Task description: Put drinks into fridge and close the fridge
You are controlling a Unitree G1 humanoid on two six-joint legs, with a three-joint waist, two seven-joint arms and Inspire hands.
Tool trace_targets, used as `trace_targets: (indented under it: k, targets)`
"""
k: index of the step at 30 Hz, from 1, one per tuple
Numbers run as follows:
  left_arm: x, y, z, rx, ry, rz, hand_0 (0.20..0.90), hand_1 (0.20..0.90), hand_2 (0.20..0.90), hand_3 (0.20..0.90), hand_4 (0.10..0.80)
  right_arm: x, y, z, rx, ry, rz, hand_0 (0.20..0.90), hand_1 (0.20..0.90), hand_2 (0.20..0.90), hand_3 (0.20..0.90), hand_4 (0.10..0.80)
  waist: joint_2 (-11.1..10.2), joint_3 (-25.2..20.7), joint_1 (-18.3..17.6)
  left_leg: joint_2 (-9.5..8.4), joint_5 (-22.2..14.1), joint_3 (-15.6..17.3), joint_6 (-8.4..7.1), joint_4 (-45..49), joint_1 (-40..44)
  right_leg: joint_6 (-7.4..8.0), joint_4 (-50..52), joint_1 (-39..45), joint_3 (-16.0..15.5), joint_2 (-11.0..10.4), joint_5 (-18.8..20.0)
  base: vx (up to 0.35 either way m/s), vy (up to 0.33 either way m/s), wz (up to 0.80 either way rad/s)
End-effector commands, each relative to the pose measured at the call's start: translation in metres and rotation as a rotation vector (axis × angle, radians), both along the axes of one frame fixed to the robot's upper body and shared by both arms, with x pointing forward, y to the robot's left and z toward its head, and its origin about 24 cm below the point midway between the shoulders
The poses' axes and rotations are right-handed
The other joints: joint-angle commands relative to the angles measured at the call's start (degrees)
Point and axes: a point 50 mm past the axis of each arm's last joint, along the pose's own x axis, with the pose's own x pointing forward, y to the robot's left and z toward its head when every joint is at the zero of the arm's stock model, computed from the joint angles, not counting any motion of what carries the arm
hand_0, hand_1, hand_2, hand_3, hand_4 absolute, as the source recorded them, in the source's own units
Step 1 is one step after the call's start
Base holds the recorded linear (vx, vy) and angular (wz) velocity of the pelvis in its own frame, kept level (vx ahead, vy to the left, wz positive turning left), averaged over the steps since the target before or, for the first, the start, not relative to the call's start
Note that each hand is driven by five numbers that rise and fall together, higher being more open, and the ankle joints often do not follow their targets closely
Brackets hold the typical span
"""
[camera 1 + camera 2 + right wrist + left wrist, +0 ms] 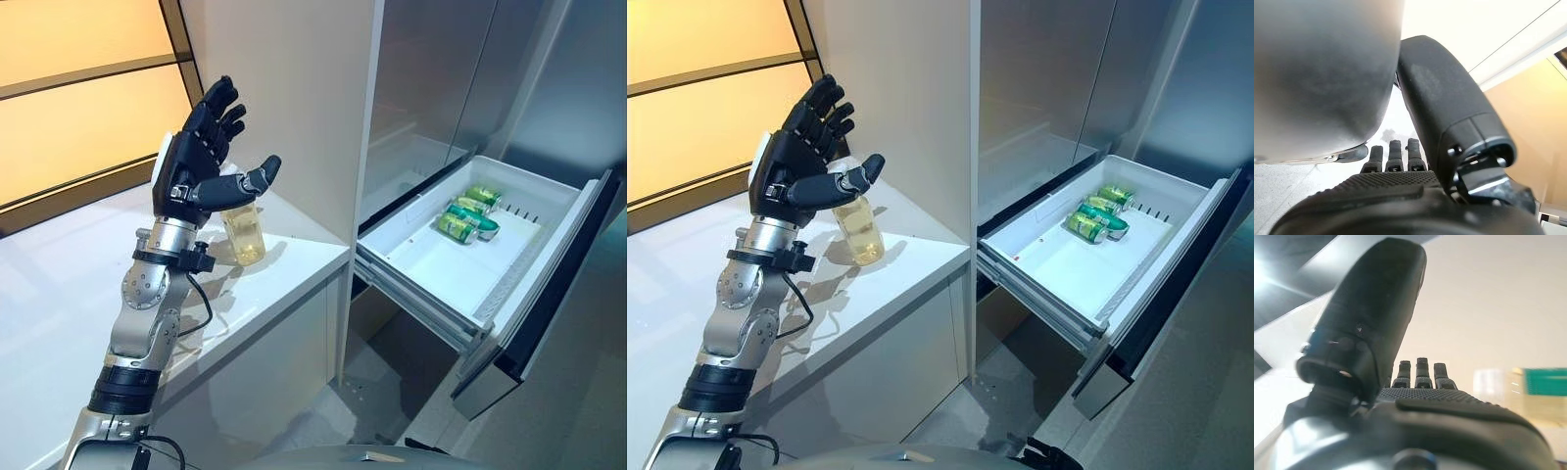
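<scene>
A white counter runs along warm amber window panels with dark frames. At the counter's far edge rises a tall pale cabinet wall. Grey floor lies below.

A white bench runs along the wall and ends right beside the fridge. One clear bottle of pale yellow drink stands upright on it, back near the wall.

Next to the bench, a white fridge drawer is pulled out. Green cans lie on their sides in its far corner, close together. Grey floor shows below the drawer.
</scene>
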Motion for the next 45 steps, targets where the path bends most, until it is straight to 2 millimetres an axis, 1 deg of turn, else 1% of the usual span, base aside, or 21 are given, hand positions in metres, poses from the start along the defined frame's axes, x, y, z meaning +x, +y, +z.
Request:
trace_targets:
  k: [1, 7, 13, 18, 22, 31, 34, 45]
  targets:
    - [0.000, 0.006, 0.037, -0.027, -0.175, 0.021, 0.900, 0.900, 0.900, 0.900, 0.800, 0.026, 0.023, 0.000, 0.075, -0.068, 0.031, 0.900, 0.900, 0.900, 0.900, 0.800, -1.42, -0.05, -0.14, -1.68, -5.49, 2.75, 2.14, 0.39, 1.94, 1.57, 0.53, -0.39, -0.28, -0.85, 1.22, 0.000, 0.000, 0.00]
    - [0.002, 0.017, 0.026, 0.002, -0.152, 0.121, 0.900, 0.900, 0.900, 0.900, 0.800, 0.026, 0.022, 0.000, 0.078, -0.065, 0.035, 0.900, 0.900, 0.900, 0.900, 0.800, -1.52, -0.04, -0.24, -1.66, -5.53, 2.96, 2.10, 0.39, 2.11, 1.54, 0.53, -0.20, -0.14, -0.83, 1.16, 0.000, 0.000, 0.00]
    - [0.002, 0.020, 0.021, -0.009, -0.142, 0.141, 0.900, 0.900, 0.900, 0.900, 0.800, 0.025, 0.021, 0.000, 0.074, -0.061, 0.036, 0.900, 0.900, 0.900, 0.900, 0.800, -1.57, 0.05, -0.33, -1.60, -5.53, 3.23, 2.07, 0.39, 2.29, 1.54, 0.53, -0.01, -0.10, -0.88, 1.14, 0.000, 0.000, 0.00]
    - [-0.001, 0.022, 0.023, -0.024, -0.182, 0.166, 0.900, 0.900, 0.900, 0.900, 0.800, 0.023, 0.021, 0.000, 0.074, -0.059, 0.041, 0.900, 0.900, 0.900, 0.900, 0.800, -1.61, 0.15, -0.46, -1.55, -5.51, 3.42, 2.04, 0.39, 2.35, 1.52, 0.53, 0.06, -0.09, -0.89, 1.16, 0.000, 0.000, 0.00]
    - [-0.001, 0.022, 0.022, -0.020, -0.172, 0.183, 0.900, 0.900, 0.900, 0.900, 0.800, 0.024, 0.021, 0.000, 0.074, -0.060, 0.045, 0.900, 0.900, 0.900, 0.900, 0.800, -1.62, 0.12, -0.49, -1.53, -5.55, 3.50, 2.02, 0.39, 2.32, 1.51, 0.53, 0.06, -0.08, -0.91, 1.09, 0.000, 0.000, 0.00]
    - [-0.001, 0.028, 0.014, -0.024, -0.152, 0.263, 0.900, 0.900, 0.900, 0.900, 0.800, 0.023, 0.020, 0.000, 0.072, -0.056, 0.049, 0.900, 0.900, 0.900, 0.900, 0.800, -1.62, 0.25, -0.54, -1.63, -5.56, 3.46, 2.04, 0.39, 2.50, 1.49, 0.55, 0.25, -0.01, -0.93, 1.05, 0.000, 0.000, 0.00]
    - [0.000, 0.029, 0.012, -0.025, -0.140, 0.264, 0.900, 0.900, 0.900, 0.900, 0.800, 0.023, 0.020, 0.000, 0.071, -0.055, 0.050, 0.900, 0.900, 0.900, 0.900, 0.800, -1.65, 0.27, -0.54, -1.58, -5.59, 3.55, 2.02, 0.39, 2.53, 1.51, 0.53, 0.31, -0.05, -0.96, 1.01, 0.000, 0.000, 0.00]
    - [0.004, 0.028, -0.010, -0.037, -0.025, 0.238, 0.900, 0.900, 0.900, 0.900, 0.800, 0.024, 0.019, 0.001, 0.069, -0.051, 0.059, 0.900, 0.900, 0.900, 0.900, 0.800, -1.58, 0.33, -0.59, -1.60, -5.60, 3.57, 2.00, 0.39, 2.72, 1.48, 0.53, 0.46, 0.04, -0.89, 1.04, 0.000, 0.000, 0.00]
